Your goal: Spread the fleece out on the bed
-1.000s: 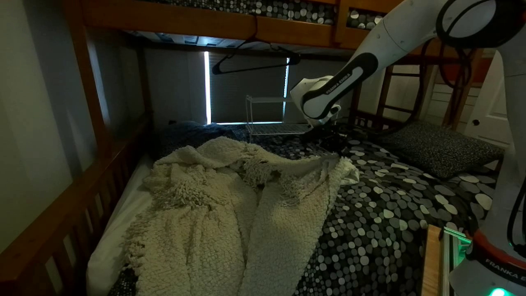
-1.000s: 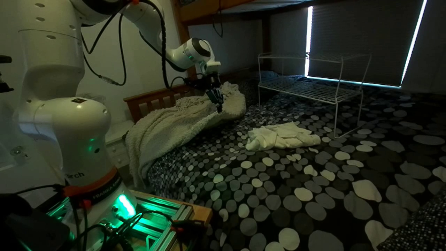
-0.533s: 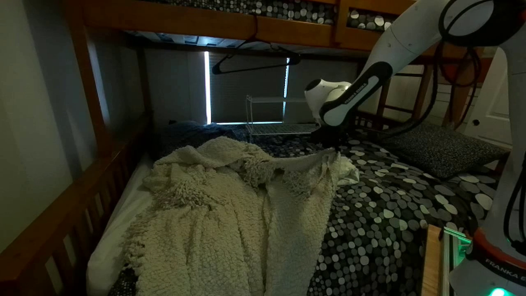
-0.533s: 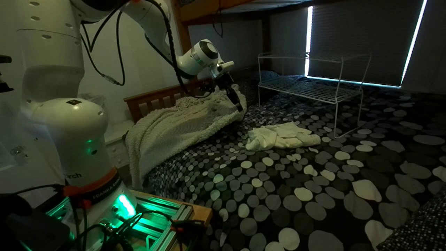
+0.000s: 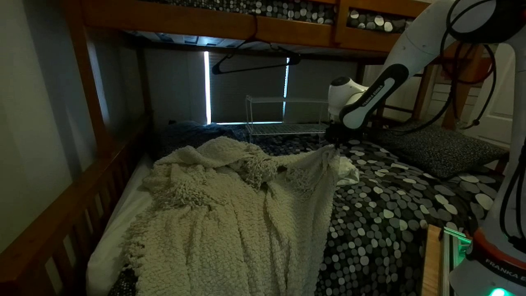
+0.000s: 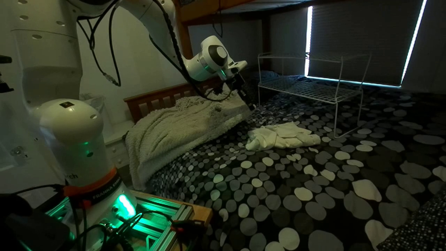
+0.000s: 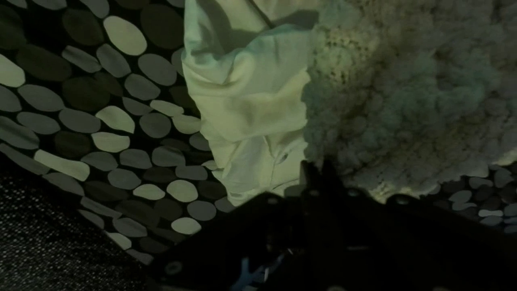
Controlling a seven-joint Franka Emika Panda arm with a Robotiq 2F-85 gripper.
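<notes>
The fleece is a cream, fluffy blanket with fringed folds. It lies bunched over the left part of the bed in an exterior view, and along the far side in another exterior view. My gripper is at its right-hand corner and pulls that corner up into a small peak. The gripper also shows at the fleece's edge in an exterior view. In the wrist view the fingertips are close together with fleece between and beside them. The exact pinch is dark.
A folded white cloth lies on the bed just beside the gripper, partly under the fleece's edge in the wrist view. A white wire rack stands behind. A dark pillow lies right. A hanger hangs from the upper bunk rail.
The gripper has moved right and tilted, drawing the fleece's corner along and raising it slightly. The fleece's right edge has shifted over more of the bed. The cloth and rack have not moved.
</notes>
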